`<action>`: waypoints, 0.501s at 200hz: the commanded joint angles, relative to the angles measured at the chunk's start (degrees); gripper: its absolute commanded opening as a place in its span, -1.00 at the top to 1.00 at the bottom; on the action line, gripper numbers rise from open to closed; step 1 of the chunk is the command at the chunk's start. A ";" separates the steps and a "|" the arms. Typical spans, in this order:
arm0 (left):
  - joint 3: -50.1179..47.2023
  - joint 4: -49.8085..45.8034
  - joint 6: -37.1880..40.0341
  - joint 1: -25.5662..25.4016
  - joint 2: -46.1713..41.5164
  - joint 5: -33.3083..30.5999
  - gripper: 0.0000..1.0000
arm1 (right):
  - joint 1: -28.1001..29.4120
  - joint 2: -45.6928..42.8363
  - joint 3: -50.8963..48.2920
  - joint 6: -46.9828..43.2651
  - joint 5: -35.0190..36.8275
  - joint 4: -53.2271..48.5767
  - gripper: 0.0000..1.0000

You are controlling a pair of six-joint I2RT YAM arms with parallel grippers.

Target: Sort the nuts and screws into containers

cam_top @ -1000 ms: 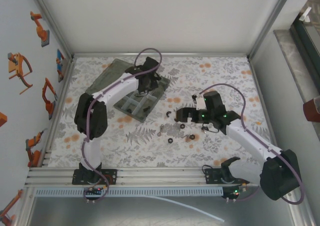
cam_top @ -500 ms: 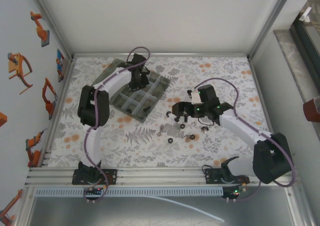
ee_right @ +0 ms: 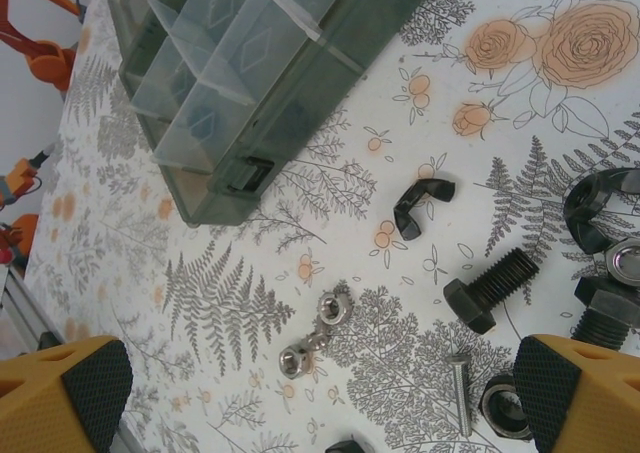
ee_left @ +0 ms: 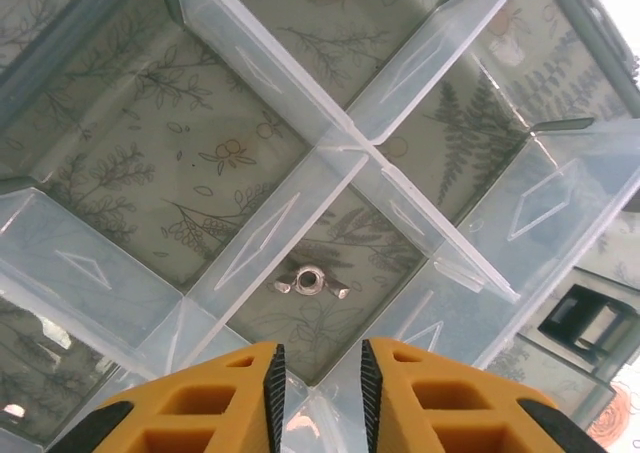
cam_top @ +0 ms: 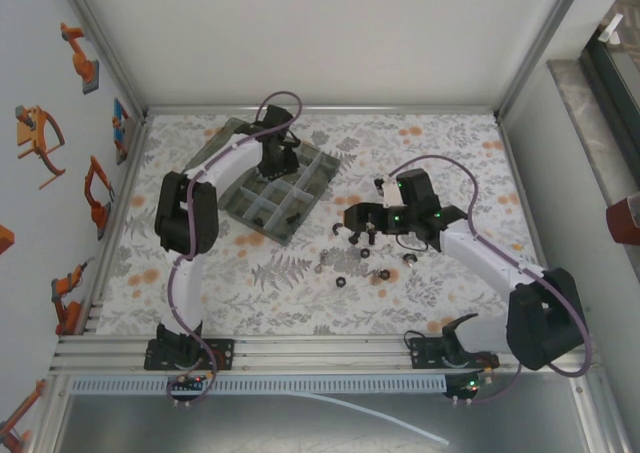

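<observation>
My left gripper (ee_left: pixel 318 383) hovers over the containers (ee_left: pixel 350 143), which are the compartments of the translucent grey box (cam_top: pixel 285 201). Its jaws stand slightly apart with nothing between them. A silver wing nut (ee_left: pixel 310 279) lies in the compartment right below. My right gripper (ee_right: pixel 320 403) is wide open just above the loose pile (cam_top: pixel 355 263). Under it are two silver nuts (ee_right: pixel 318 338), a thin silver screw (ee_right: pixel 460 391), a black bolt (ee_right: pixel 490 288), a black wing nut (ee_right: pixel 422 203) and a black nut (ee_right: pixel 505 405).
The box's lid (cam_top: pixel 215 143) lies folded open toward the back left. Its front corner with the latch (ee_right: pixel 245 178) is close to the pile. More large black nuts (ee_right: pixel 605 208) sit at the right. A metal frame (cam_top: pixel 320 108) borders the floral mat.
My left gripper has come down a little over the box and now holds nothing. My right gripper has moved only slightly over the pile and has stayed wide open.
</observation>
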 commanded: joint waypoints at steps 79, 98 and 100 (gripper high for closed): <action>-12.62 -1.55 16.11 -18.51 -11.29 4.74 0.14 | -0.44 -16.72 -13.35 1.99 5.45 -7.05 -0.99; -10.08 -2.98 16.53 -20.41 -7.36 5.98 0.19 | -0.44 -18.22 -14.43 2.31 5.63 -7.73 -0.99; -9.85 -3.05 16.57 -20.57 -6.95 5.90 0.20 | -0.44 -18.38 -14.50 2.36 5.66 -7.73 -0.99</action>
